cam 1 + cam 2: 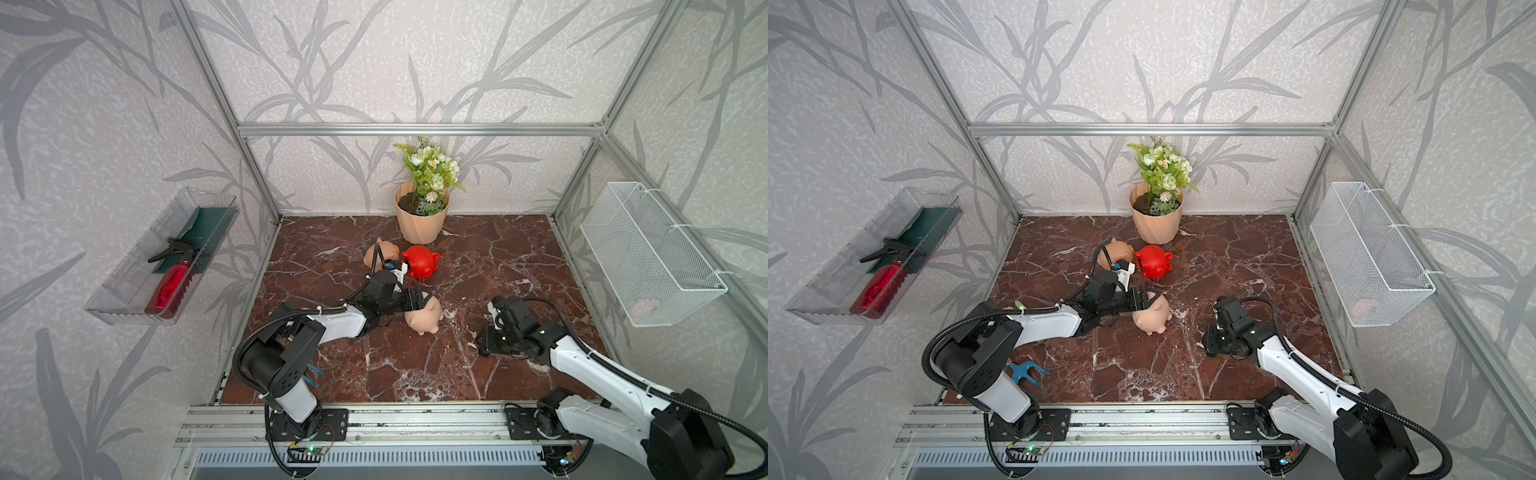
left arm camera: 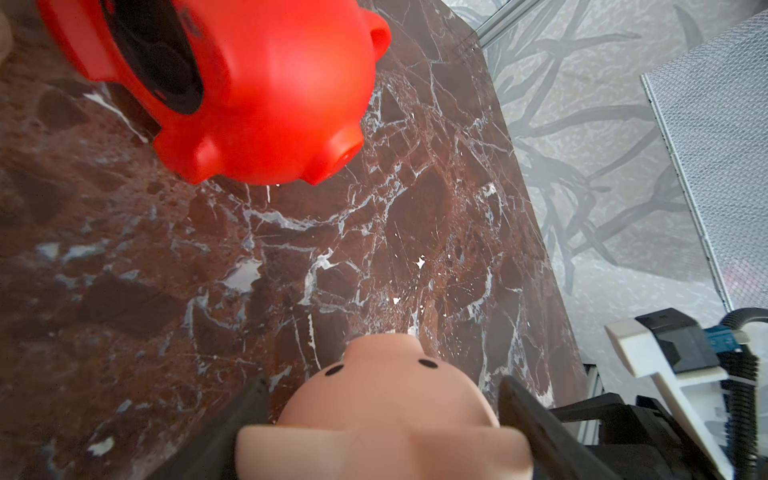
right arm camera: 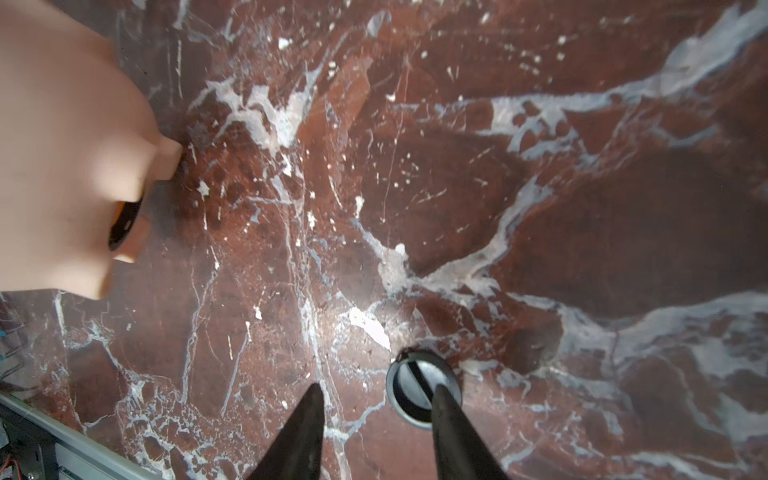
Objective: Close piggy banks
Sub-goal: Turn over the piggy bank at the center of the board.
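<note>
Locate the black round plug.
Right wrist view: the black round plug lies on the marble tabletop at the right hand, apart from the peach piggy bank.

The near pig ran off the left wrist view's edge. The red pig was blurry and cut off too. The left arm hid part of the far pig. A right gripper finger covered part of the plug.
</note>
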`<state>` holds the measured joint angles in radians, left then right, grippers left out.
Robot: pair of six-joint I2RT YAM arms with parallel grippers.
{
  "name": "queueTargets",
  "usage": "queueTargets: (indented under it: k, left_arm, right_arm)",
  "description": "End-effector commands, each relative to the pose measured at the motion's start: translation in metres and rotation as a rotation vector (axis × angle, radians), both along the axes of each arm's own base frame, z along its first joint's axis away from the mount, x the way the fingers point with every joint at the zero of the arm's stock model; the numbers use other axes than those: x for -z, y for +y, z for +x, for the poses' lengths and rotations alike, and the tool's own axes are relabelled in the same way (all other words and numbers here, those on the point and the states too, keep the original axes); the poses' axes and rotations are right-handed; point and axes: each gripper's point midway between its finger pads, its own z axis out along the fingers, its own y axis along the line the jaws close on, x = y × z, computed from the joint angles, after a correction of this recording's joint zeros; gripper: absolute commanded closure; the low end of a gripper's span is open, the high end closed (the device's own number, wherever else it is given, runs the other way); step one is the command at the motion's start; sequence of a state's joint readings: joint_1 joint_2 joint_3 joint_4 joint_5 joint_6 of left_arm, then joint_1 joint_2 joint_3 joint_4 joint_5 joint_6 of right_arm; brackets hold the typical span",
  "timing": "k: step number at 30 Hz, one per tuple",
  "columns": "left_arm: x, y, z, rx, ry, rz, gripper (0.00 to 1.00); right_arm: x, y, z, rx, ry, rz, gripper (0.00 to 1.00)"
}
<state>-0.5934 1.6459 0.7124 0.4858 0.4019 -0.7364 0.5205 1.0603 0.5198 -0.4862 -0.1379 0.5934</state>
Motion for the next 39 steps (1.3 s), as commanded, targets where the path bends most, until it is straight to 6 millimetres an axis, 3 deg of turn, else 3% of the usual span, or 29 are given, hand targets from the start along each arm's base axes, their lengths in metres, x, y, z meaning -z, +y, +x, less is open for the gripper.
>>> queueTargets:
  k: [1,8,15,23,39]
  left_arm:
    - [-0.023,-0.002,-0.002,0.046,-0.019,-0.121,0.24]
    - [-0.017,0.02,0.004,0.033,0.018,-0.19,0.16]
    - [-0.008,0.024,0.008,0.054,0.05,-0.237,0.12]
    - [0.001,0.031,0.014,0.037,0.072,-0.246,0.11]
    - [0.016,0.059,0.02,-0.001,0.11,-0.148,0.1]
  right_arm:
    - [0.011,-0.008,-0.012,0.001,0.056,-0.079,0.6]
    - [0.02,-0.014,-0.018,-0.005,0.081,-0.152,0.61]
    - [0.022,-0.011,-0.014,-0.028,0.069,-0.162,0.65]
    - [0.026,-0.007,-0.009,-0.056,0.077,-0.181,0.67]
    - [0.016,0.0,-0.004,-0.098,0.056,-0.183,0.69]
